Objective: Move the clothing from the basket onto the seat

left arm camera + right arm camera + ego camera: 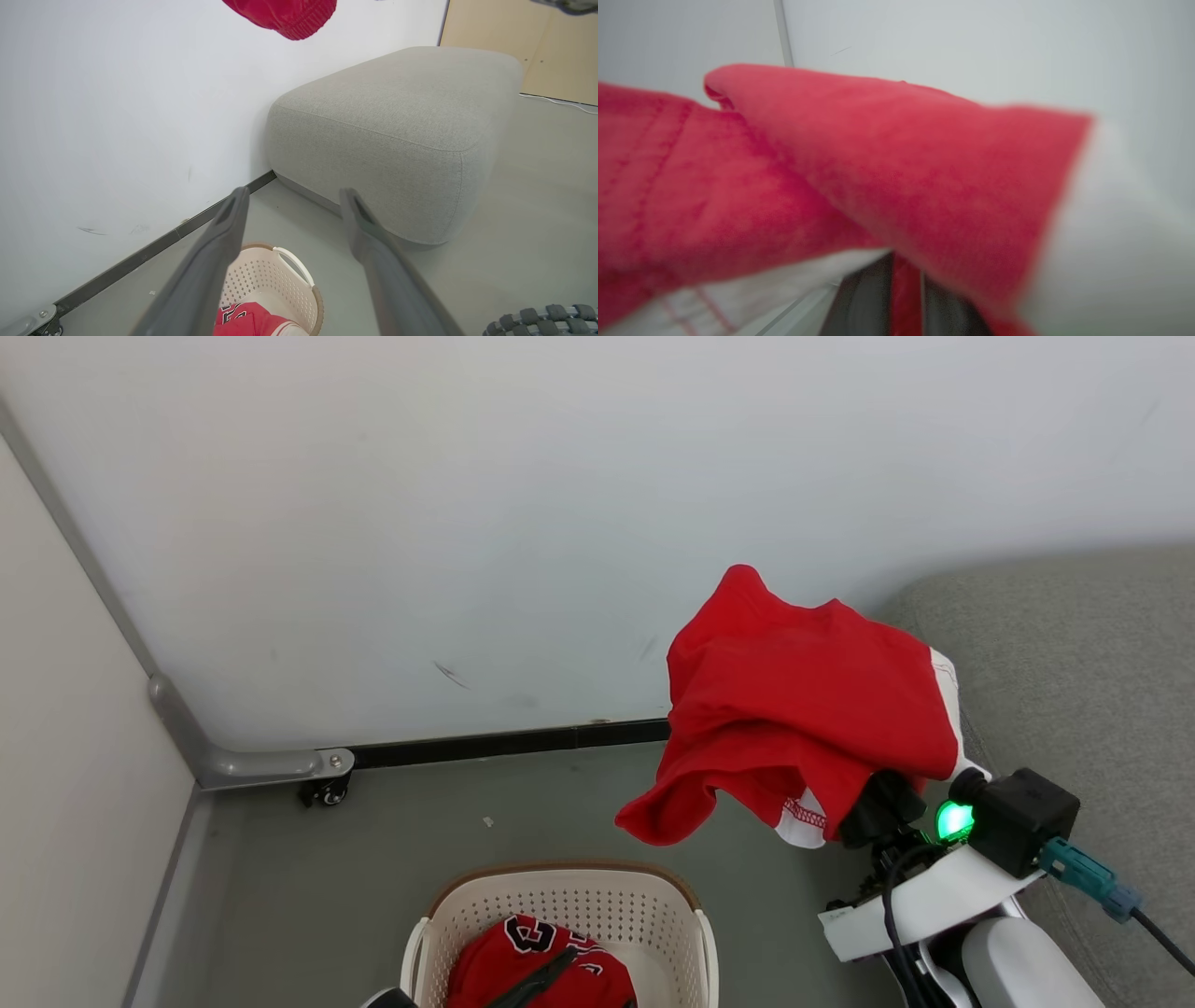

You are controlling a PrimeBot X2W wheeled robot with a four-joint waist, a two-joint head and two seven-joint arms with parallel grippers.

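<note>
Aloft, my right pincer (906,291) clamps the red shorts (803,709) beside the grey seat (1074,663); my left pincer (294,192) hangs open above the basket (569,899), where the jersey (523,963) lies.

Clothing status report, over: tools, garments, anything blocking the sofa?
Right tool shut on red shorts, held up beside the sofa. Left tool open, empty, above the basket. Jersey in basket. No obstacle seen before the sofa.

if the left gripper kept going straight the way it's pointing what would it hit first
Most likely the seat, at its end nearest the wall; the open left gripper aims over the basket toward it, though depth is unclear.
</note>
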